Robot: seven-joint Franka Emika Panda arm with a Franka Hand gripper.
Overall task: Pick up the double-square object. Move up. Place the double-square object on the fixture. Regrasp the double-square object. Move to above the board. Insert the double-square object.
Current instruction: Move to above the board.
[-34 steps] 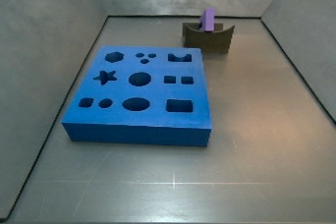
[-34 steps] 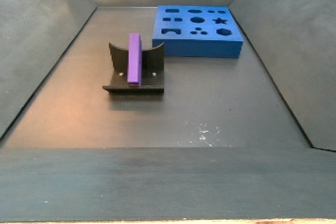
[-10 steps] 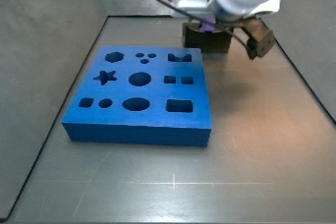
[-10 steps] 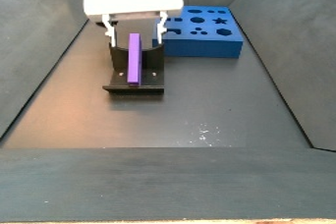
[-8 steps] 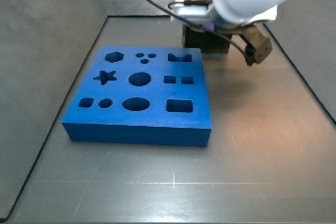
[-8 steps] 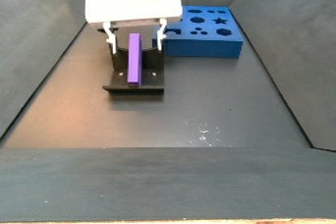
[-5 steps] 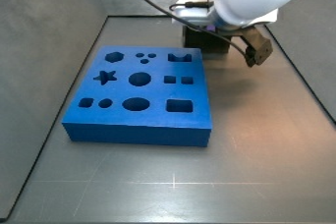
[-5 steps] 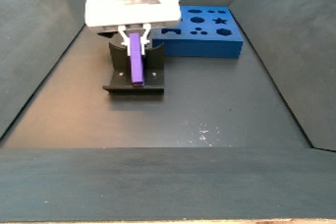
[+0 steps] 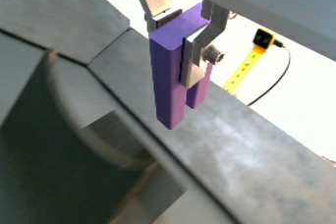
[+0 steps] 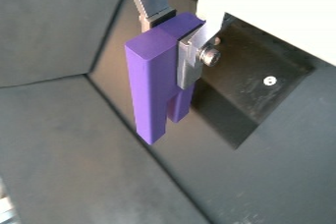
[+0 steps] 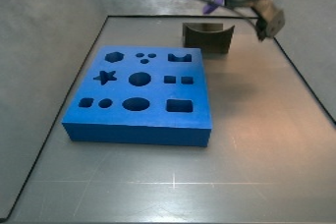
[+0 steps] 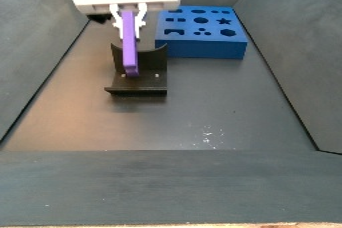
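- The gripper hung above the fixture, its fingers pinching the upper end of the double-square object.
- The double-square object hung upright from the jaws, long axis vertical, its lower end apparently clear of the fixture's notch.
- The board lay just beside the fixture, further from the camera in that side view; the carry to it looked short, judging by that spacing.
- The piece was a smooth, matte purple bar with crisp edges in both wrist views.
- The fixture was dark and notched; the board was a bright blue slab pierced with star, round, hexagonal and square holes.
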